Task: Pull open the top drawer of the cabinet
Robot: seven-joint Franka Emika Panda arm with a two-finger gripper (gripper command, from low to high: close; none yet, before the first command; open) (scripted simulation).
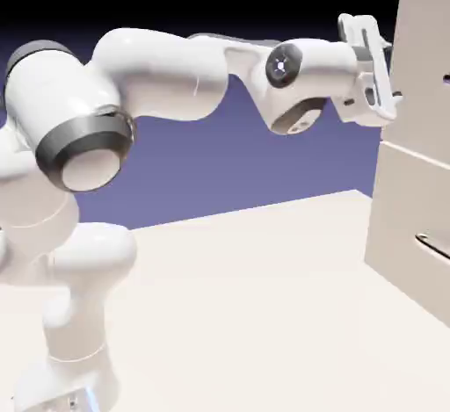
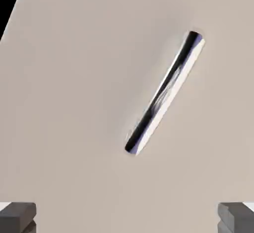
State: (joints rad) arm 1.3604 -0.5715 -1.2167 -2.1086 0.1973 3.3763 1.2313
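Spread-open fingers (image 2: pixel 19 216) face the top drawer's (image 2: pixel 89 78) flat beige front and slanted metallic handle (image 2: pixel 164 93).

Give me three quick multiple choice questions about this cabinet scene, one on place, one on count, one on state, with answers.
1. In the hand view, where is the handle?
A. between the fingertips
B. ahead of them, untouched
C. out of view

2. How many drawer fronts does the cabinet show?
A. one
B. two
C. four

3. How is the end effector?
A. open
B. shut on the handle
C. holding a cube

B: the bar lies well above the fingertips.
B: a seam splits the top drawer from the lower one.
A: the tips stand far apart.
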